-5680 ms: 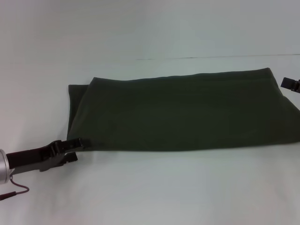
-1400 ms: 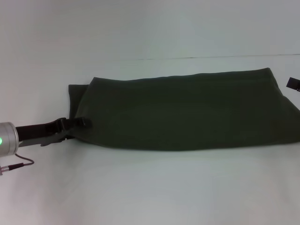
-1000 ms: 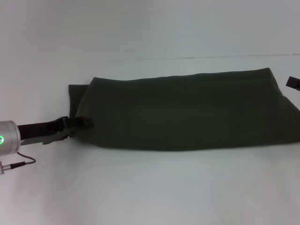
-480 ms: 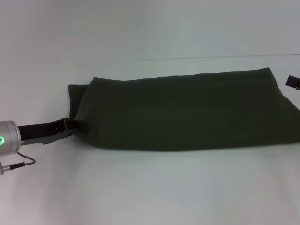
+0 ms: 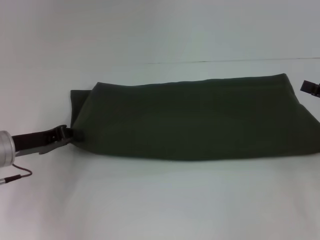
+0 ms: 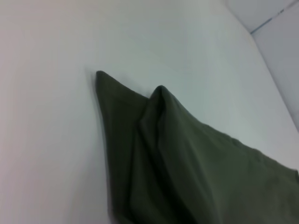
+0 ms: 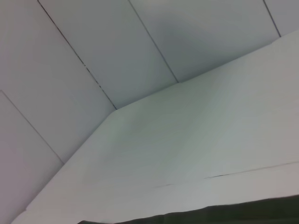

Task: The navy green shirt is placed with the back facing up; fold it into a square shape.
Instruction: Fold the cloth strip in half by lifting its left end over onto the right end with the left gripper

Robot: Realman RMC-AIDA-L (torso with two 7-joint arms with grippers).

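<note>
The navy green shirt (image 5: pixel 200 120) lies folded into a long dark band across the white table, running from the left to the right edge of the head view. My left gripper (image 5: pixel 69 133) is at the shirt's near left corner and looks shut on the cloth's edge. In the left wrist view the shirt (image 6: pixel 187 163) shows a layered, slightly raised corner. My right gripper (image 5: pixel 310 87) shows only as a small black part at the shirt's far right corner. The right wrist view shows just a strip of the shirt (image 7: pixel 233 215).
The white table (image 5: pixel 160 200) spreads in front of the shirt and to its left. The table's far edge (image 5: pixel 225 61) meets a pale panelled wall behind the shirt. A thin cable (image 5: pixel 17 174) hangs under the left arm.
My left gripper slid up to the shirt's left corner, its fingers closed over the edge, and it has drawn back left a little. The shirt's left edge shifted slightly left.
</note>
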